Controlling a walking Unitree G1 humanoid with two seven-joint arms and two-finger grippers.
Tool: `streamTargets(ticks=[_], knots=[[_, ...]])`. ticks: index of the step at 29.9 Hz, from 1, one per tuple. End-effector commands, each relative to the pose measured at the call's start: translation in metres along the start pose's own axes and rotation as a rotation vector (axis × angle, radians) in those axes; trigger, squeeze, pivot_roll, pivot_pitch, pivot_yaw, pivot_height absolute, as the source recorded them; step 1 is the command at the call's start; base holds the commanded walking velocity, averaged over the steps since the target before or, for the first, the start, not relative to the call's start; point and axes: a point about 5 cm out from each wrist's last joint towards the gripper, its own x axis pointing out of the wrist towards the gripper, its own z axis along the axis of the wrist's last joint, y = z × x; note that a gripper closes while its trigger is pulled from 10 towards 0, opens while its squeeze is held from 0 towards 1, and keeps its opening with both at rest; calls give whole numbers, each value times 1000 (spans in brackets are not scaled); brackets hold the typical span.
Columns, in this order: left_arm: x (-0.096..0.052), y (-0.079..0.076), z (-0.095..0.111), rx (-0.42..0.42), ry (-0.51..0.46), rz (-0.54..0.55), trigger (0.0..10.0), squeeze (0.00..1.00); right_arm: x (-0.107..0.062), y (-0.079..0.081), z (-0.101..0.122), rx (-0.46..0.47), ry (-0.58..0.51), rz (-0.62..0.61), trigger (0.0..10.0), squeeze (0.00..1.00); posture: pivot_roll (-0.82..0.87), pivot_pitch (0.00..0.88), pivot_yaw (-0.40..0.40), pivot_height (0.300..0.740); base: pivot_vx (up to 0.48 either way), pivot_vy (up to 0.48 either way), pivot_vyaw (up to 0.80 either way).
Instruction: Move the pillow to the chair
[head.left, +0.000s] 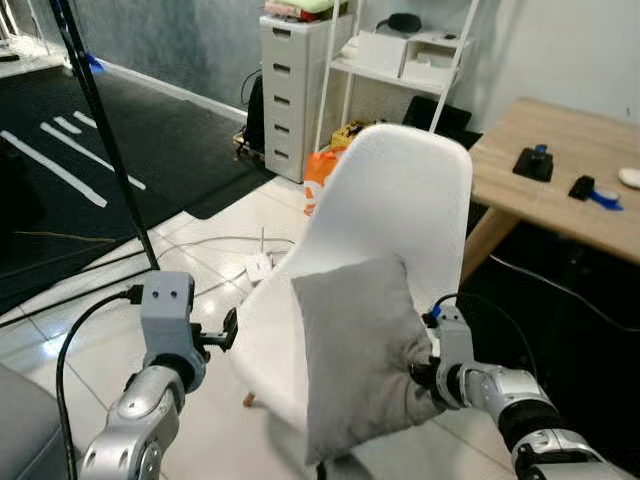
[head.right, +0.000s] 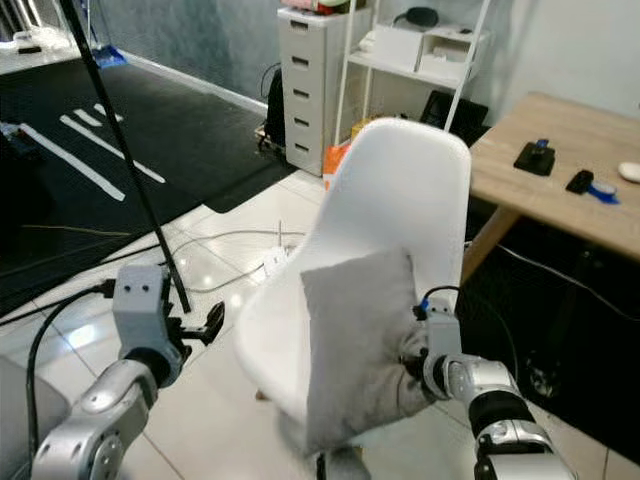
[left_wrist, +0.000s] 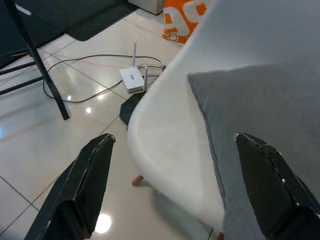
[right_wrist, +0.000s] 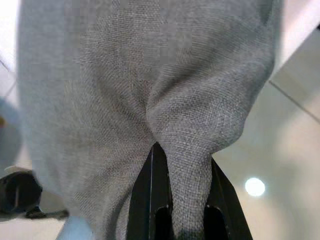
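Grey pillow (head.left: 358, 350) held at a slant over white chair (head.left: 400, 200) seat, its lower end past the front edge | right gripper (right_wrist: 182, 200) fingers pinched on a pillow fold | left gripper (left_wrist: 175, 185) fingers spread wide, held beside the chair's edge

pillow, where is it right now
The grey pillow hangs at a slant over the white chair in the eye views, its right edge pinched by the right hand, with the left hand open beside the seat.

Grey woven pillow (head.left: 355, 350), white chair (head.left: 400, 200), black pincer fingers (left_wrist: 90, 185)
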Motion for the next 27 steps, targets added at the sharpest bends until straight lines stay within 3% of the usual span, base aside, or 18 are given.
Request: streamTargets(ticks=[1,12,13,16,19,21,23,25,26,27], knots=[[-2,1,1,14,5,-10,10000,0,0,-4,-1,41,-34,-16,10000,0,-140,88,-4,595,0,0,0],[-3,0,3,29,10,-27,10000,0,-5,-19,10,145,-173,-95,10000,0,-137,95,12,566,0,0,0],[-3,-2,3,33,13,-39,10000,0,-3,-10,8,195,-181,3,10000,0,-138,98,19,566,0,0,0],[-4,-2,3,35,16,-44,10000,0,1,6,3,165,-143,134,10000,0,-135,98,22,566,0,0,0],[-4,-2,3,37,16,-47,10000,0,4,8,-6,132,-96,132,10000,0,-133,100,23,566,0,0,0],[-4,-2,4,38,16,-48,10000,0,4,5,-8,133,-86,106,10000,0,-133,100,23,566,0,0,0],[-4,-1,4,38,16,-49,10000,0,1,-11,-10,152,-93,-23,10000,0,-133,100,24,566,0,0,0],[-4,-1,4,38,17,-49,10000,0,0,-16,-10,157,-101,-65,10000,0,-133,100,24,566,0,0,0],[-4,-2,4,37,18,-51,10000,0,-3,-22,-6,167,-126,-102,10000,608,-135,101,24,566,0,0,0],[-4,-2,4,37,18,-51,10000,0,-3,-22,-6,167,-126,-102,10000,608,-135,101,24,566,0,0,0]])
